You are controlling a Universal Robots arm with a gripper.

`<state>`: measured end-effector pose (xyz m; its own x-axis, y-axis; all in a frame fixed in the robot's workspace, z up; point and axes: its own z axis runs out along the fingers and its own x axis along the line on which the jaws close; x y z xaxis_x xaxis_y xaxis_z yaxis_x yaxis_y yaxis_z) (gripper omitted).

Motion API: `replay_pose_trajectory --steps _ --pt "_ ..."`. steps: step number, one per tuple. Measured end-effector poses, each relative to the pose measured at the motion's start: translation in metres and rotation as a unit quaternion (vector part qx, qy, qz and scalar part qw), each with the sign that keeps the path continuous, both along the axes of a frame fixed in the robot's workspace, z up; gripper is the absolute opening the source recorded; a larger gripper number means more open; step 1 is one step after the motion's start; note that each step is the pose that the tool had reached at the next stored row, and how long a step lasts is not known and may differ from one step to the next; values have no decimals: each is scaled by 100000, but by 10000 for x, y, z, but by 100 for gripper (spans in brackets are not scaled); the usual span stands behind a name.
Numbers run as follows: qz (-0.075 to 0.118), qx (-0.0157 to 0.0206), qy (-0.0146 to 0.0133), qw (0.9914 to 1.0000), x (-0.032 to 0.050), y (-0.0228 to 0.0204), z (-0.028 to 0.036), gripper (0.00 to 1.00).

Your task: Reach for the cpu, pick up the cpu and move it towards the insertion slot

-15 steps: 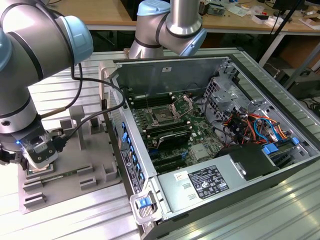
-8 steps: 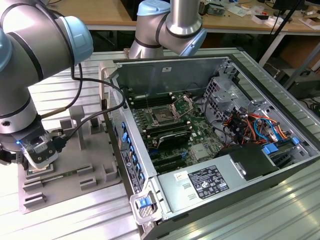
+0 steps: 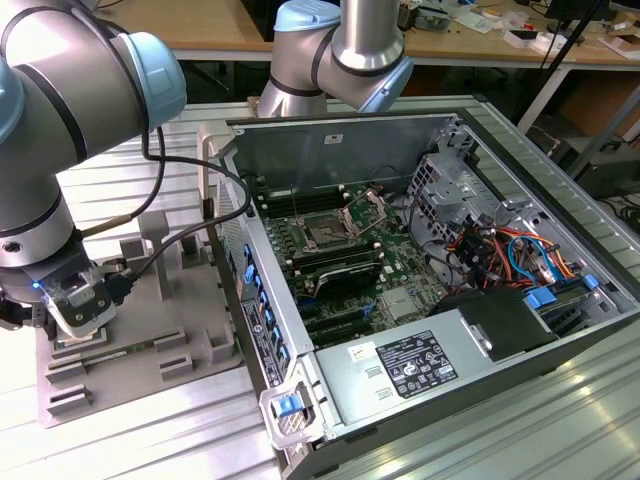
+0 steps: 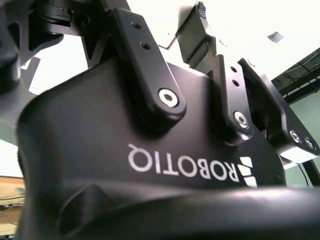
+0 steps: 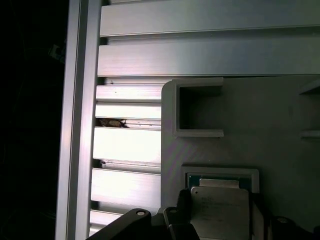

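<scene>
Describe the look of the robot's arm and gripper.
The arm is built of thick silver-grey tubes with pale blue caps at the joints. Black cables loop off its wrist, where a small blue light glows. The gripper is black; in the second wrist view its rounded body bears white lettering and silver screw heads.

In the first wrist view the cpu (image 5: 220, 209) is cut off by the picture's edge.

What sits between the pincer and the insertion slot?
In the exterior view, from pincer to insertion slot: the grey tray's upright posts, the case's side wall, then memory slots.
</scene>
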<state>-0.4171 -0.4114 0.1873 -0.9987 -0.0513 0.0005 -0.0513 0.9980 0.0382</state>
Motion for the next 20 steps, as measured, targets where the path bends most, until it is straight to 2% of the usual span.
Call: replay_pose_trajectory --steps 6,10,20 --pt "2 12 -16 100000 1 0 2 55" --pt "-1 21 -3 100000 0 0 26 55" --pt "-1 204 -3 100000 0 0 49 55"
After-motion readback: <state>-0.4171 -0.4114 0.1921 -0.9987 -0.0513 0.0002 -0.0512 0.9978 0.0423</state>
